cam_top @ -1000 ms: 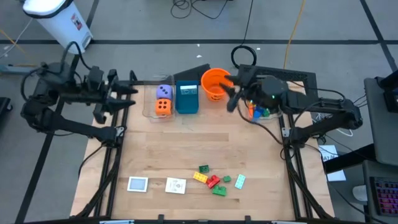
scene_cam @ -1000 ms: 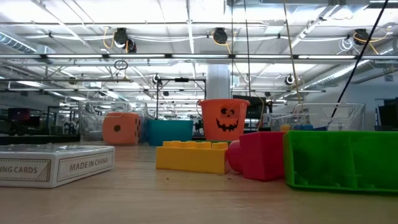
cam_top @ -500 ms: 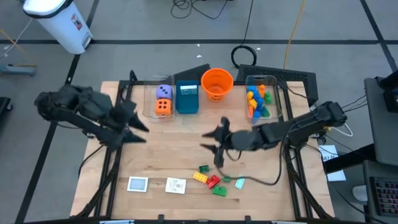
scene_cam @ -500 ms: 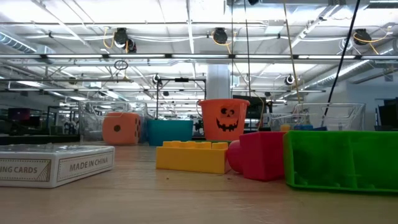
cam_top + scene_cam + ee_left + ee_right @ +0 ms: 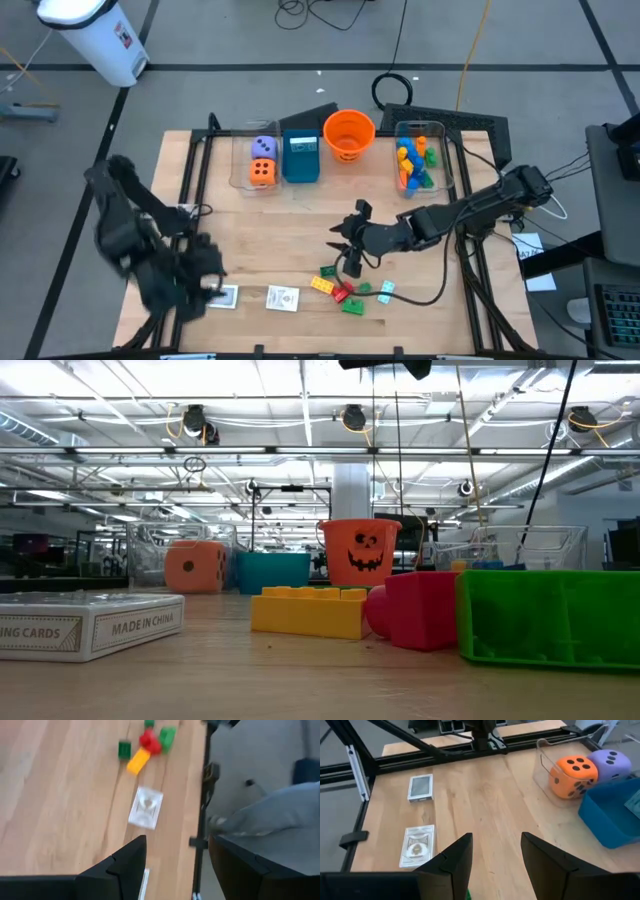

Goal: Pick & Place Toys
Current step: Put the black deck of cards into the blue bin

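- Right end effector (image 5: 345, 250) hangs over mid bench, high up, beyond the brick pile; fingers (image 5: 455, 865) apart w/ a clear gap, nothing between them.
- Left end effector (image 5: 205, 283) at near-left corner of the bench (image 5: 290, 215), right by the left card pack; fingers (image 5: 132, 865) apart, empty.
- Loose bricks clustered near-centre, slightly right: yellow brick (image 5: 321, 285), red brick (image 5: 342, 292), green brick (image 5: 352, 307), small green one (image 5: 327, 271), pale blue-green piece (image 5: 386, 292). All lie on the bench, touching or just beside each other.
- Two white card packs on the near edge, left of the bricks: left card pack (image 5: 221, 296), right card pack (image 5: 283, 298); apart from each other.
- Far edge, left to right: clear bin (image 5: 240, 170) w/ purple die (image 5: 264, 147) and orange die (image 5: 262, 172) inside; teal box (image 5: 300, 158); orange bucket (image 5: 349, 134); second clear bin (image 5: 440, 160) holding mixed bricks (image 5: 413, 165).
- Low view: card pack at left, yellow, red and big green brick in front, pumpkin-face bucket behind.
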Robot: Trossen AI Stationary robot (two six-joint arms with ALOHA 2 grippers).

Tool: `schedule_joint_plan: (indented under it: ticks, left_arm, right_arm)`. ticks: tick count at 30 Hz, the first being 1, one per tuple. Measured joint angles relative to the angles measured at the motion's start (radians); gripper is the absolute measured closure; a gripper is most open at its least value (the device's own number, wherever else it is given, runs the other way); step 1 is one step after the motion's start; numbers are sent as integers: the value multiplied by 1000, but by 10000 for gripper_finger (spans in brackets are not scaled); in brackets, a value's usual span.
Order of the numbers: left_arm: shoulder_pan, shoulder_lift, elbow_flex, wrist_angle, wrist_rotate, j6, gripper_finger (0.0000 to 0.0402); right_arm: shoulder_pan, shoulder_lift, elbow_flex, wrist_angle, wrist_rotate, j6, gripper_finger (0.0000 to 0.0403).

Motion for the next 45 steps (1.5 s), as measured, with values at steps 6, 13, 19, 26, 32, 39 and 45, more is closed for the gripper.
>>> schedule_joint_plan:
  ticks: [6,13,19,26,32,39,45]
  left_arm:
    - [-115,181,0,-72,25,-166,179]
    - [-154,327,0,-84,116,-320,179]
    - [-152,350,-24,-110,194,-365,180]
    - [-177,297,-213,-46,309,-392,221]
    - [-178,189,-421,198,319,-409,264]
    - [-168,151,-607,481,372,-402,290]
    - [-158,151,-737,616,425,-477,280]
  right_arm:
    - [29,0,0,-57,-55,12,243]
    - [89,0,0,-59,-54,84,243]
    - [146,-1,0,-59,-53,125,243]
    - [172,-1,0,-39,-51,197,243]
    - [172,-1,0,-17,-50,209,243]
    - [165,-1,0,-21,-51,196,243]
    - [146,-1,0,-21,-48,186,243]
